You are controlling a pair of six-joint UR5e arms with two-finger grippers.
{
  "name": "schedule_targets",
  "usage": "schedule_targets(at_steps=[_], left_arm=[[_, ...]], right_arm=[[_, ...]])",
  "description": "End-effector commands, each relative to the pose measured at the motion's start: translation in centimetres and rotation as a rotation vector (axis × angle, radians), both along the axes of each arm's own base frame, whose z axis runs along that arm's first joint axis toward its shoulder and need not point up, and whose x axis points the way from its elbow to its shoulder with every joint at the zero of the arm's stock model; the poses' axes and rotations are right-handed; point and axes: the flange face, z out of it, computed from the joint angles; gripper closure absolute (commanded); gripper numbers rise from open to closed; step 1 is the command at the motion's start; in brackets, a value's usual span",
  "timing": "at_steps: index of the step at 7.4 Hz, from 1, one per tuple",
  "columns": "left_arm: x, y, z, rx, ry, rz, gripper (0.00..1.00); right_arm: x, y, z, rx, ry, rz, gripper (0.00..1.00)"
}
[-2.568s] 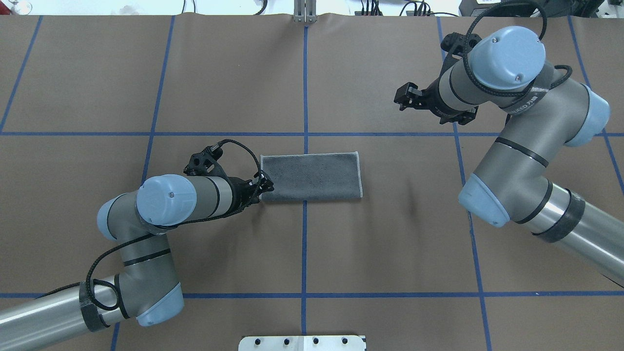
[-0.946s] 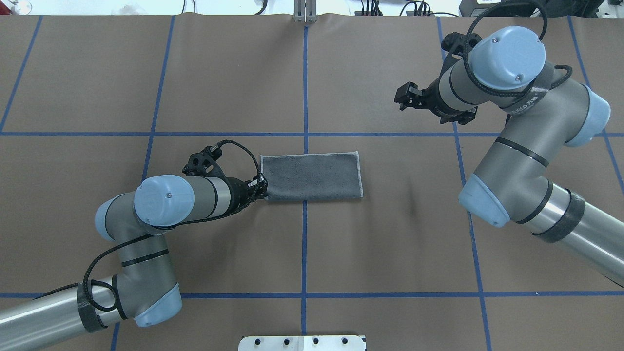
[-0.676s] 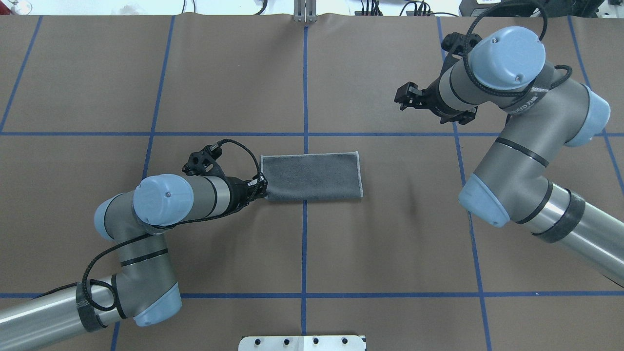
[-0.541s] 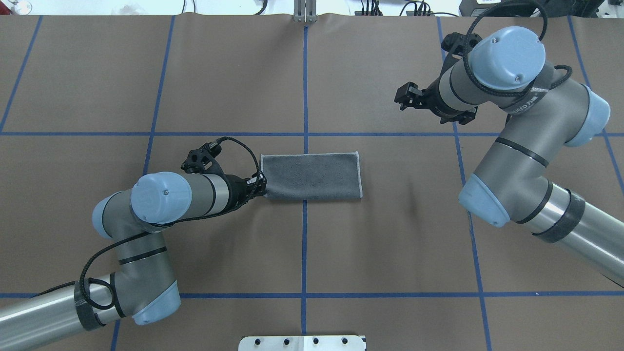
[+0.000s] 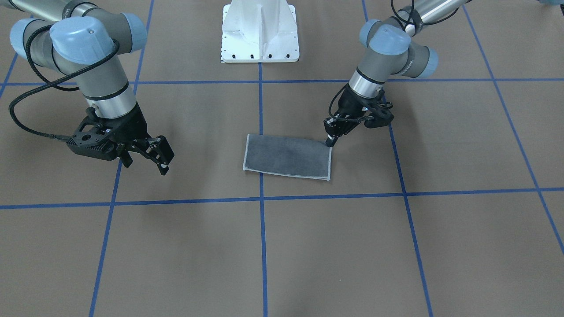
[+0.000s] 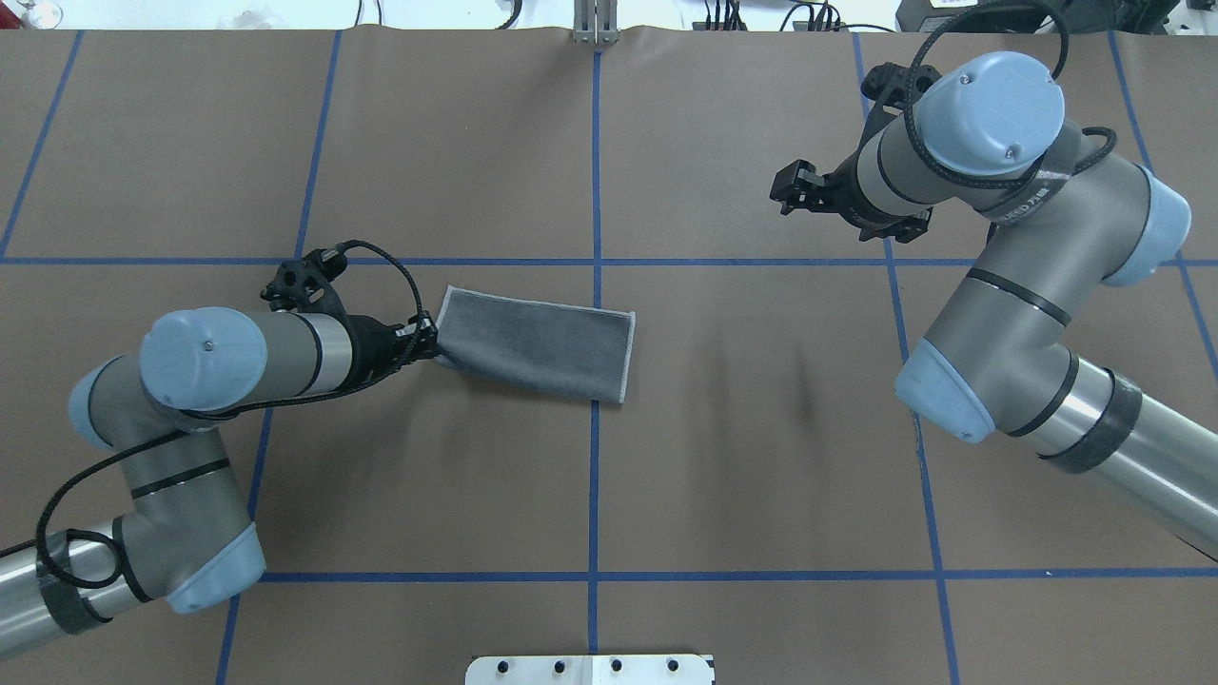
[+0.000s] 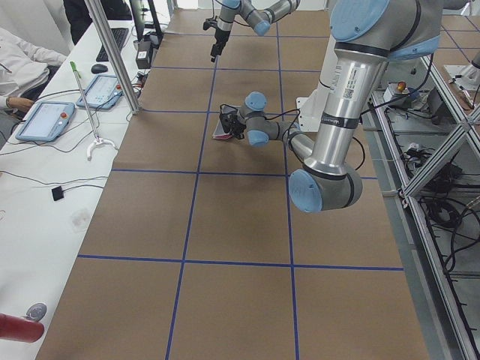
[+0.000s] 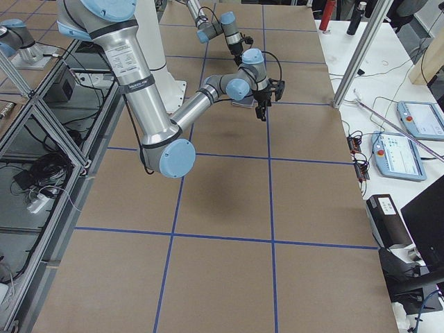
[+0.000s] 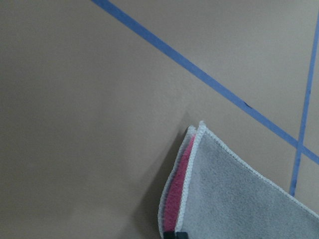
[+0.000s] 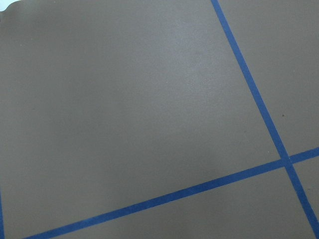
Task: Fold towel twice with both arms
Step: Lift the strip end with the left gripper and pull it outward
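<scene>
The left arm (image 6: pixel 285 347) reaches low across the brown table (image 6: pixel 742 457), elbow bent and forearm nearly level. The left gripper (image 6: pixel 430 341) is clamped on the near corner of the towel (image 6: pixel 538 342). The towel lies folded in half, dark grey outward, tilted and mostly left of the centre tape line (image 6: pixel 594 190). Its far end reaches just past that line. The right arm (image 6: pixel 990 276) is folded back and held high on its own side. The right gripper (image 6: pixel 785 197) has its fingers apart and grips nothing, well apart from the cloth. From above, the left wrist hides the pinch itself. The left wrist camera shows only a black sliver of fingertip (image 9: pixel 174 234) at the bottom edge, and a strip of pink face (image 9: pixel 175 194) between the grey layers. In both side views the towel is too small and too covered to make out.
</scene>
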Motion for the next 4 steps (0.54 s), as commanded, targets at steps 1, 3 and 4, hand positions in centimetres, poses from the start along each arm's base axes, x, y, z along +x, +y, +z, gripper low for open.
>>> schedule_targets(at_steps=[1, 3, 4], left_arm=[[-7.0, -1.4, 4.2, 0.063, -0.092, -0.01, 1.0], [-9.4, -2.9, 4.8, 0.083, -0.113, -0.006, 1.0], [-8.6, -2.9, 4.2, 0.083, -0.107, -0.005, 1.0]], right_arm=[[0.0, 0.0, 0.2, -0.002, 0.003, 0.001, 0.0], [0.0, 0.0, 0.2, 0.0, 0.003, 0.002, 0.0], [0.0, 0.0, 0.2, 0.0, 0.003, 0.002, 0.0]])
